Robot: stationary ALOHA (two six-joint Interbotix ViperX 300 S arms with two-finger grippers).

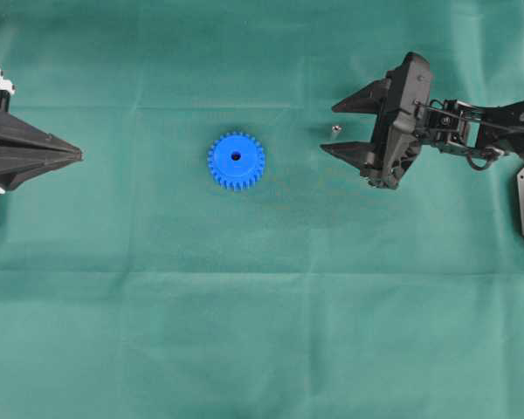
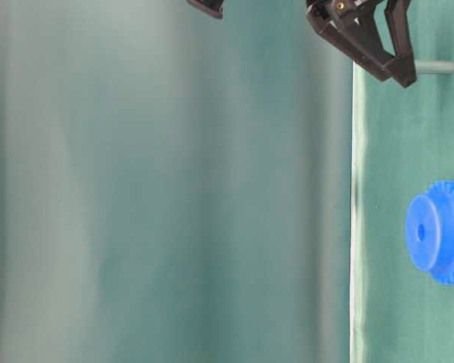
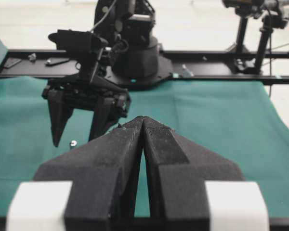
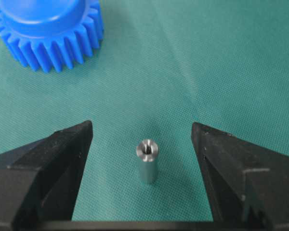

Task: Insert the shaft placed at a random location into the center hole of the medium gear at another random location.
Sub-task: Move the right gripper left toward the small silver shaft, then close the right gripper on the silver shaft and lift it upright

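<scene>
The medium gear [image 1: 236, 161], a bright blue toothed wheel, lies flat on the green cloth with its center hole [image 1: 237, 157] facing up and empty. It also shows in the right wrist view [image 4: 50, 31] and the table-level view [image 2: 439, 231]. The shaft [image 1: 335, 129], a tiny silvery pin, stands upright on the cloth to the gear's right. My right gripper [image 1: 329, 128] is open with one finger on each side of the shaft [image 4: 148, 161], not touching it. My left gripper [image 1: 77, 155] is shut and empty at the far left, well away from the gear.
Green cloth [image 1: 262, 332] covers the whole table. In the left wrist view the right arm's base [image 3: 135, 57] and a black rail [image 3: 207, 72] stand at the far edge, and the gear is hidden behind my left fingers [image 3: 115, 159].
</scene>
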